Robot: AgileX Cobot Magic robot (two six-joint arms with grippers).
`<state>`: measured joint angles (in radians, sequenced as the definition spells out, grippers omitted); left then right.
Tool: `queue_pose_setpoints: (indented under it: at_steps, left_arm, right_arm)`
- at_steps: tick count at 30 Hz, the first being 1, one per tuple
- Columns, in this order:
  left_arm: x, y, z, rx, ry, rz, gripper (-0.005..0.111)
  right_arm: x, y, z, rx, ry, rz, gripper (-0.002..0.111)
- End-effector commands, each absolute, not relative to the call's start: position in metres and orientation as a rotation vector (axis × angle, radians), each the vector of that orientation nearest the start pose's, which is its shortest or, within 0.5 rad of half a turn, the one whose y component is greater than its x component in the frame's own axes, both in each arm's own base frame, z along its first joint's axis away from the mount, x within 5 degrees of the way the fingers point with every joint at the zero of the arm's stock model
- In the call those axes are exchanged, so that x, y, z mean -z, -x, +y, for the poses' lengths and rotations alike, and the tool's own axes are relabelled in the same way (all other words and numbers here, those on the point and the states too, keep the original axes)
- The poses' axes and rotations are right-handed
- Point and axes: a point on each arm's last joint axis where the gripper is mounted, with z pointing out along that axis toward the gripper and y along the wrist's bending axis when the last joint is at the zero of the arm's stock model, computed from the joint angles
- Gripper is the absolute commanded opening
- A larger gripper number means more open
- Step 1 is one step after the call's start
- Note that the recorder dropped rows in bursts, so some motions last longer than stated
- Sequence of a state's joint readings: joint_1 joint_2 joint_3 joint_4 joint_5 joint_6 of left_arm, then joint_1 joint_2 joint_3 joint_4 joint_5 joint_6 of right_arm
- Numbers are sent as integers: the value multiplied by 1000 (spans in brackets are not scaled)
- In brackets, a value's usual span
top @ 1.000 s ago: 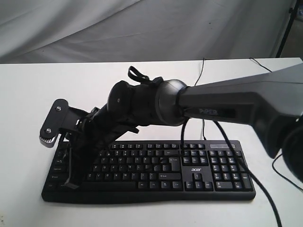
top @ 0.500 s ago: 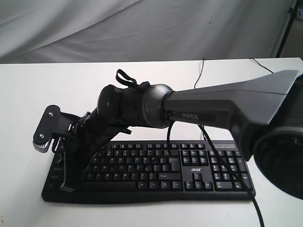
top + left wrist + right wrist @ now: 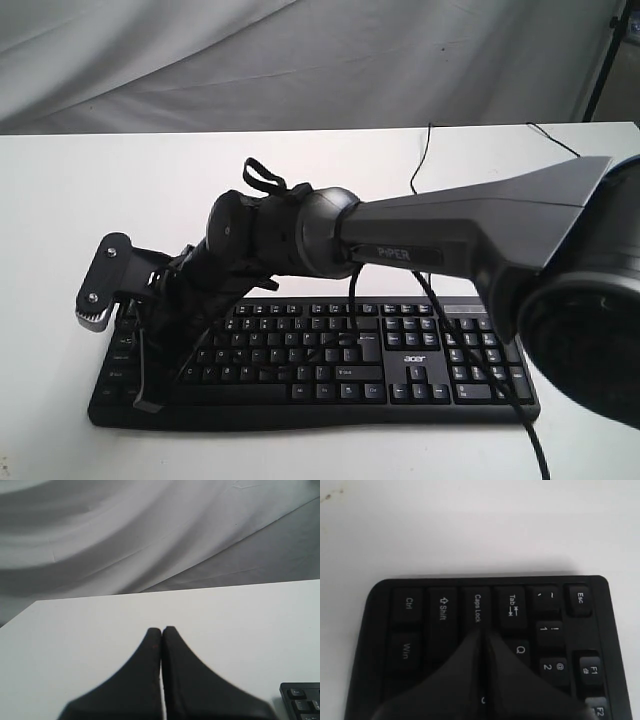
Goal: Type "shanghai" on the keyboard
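Exterior view: the keyboard [image 3: 420, 365] lies at 6 o'clock on the white table [image 3: 80, 200], its cable running off toward 12. The right gripper [image 3: 148, 400] reaches across the middle and points down at the keyboard's 9 o'clock end, tip at or just above the keys.

Left wrist view: the left gripper [image 3: 161, 630] hangs over bare table, jaws clenched on nothing, with only a corner of the keyboard showing.

Right wrist view: the right jaws are pressed together into one blunt tip, just beside the Caps Lock key [image 3: 477, 607] and near the Q key [image 3: 520, 650]. That probably puts it over A; S is hidden beneath the fingers.

To do this step well, centre on the wanted letter, away from Caps Lock. Press straight down, briefly, then lift clear so nothing repeats
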<state>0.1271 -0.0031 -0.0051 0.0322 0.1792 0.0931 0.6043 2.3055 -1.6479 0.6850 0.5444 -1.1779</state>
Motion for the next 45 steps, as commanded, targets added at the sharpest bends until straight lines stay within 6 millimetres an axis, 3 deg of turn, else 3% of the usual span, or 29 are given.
queue_pose_setpoints:
  at_steps: [1, 7, 16, 20, 29, 45]
  left_arm:
    - [-197, -56, 7, -190, 6, 1661, 1]
    - [-197, -56, 7, -190, 6, 1661, 1]
    - [-197, -56, 7, -190, 6, 1661, 1]
    - [-197, -56, 7, -190, 6, 1661, 1]
    - [-197, -56, 7, -190, 6, 1661, 1]
    - [-197, -56, 7, -190, 6, 1661, 1]
  right_arm:
    - [-124, -384, 303, -433, 1513, 2036, 0]
    - [-124, -384, 303, -433, 1513, 2036, 0]
    - [-107, -383, 301, -424, 1562, 2062, 0]
    - [-117, -383, 300, -412, 1567, 2045, 0]
    - [-160, -380, 299, -416, 1554, 1975, 0]
    - [-167, -379, 298, -417, 1547, 1965, 0]
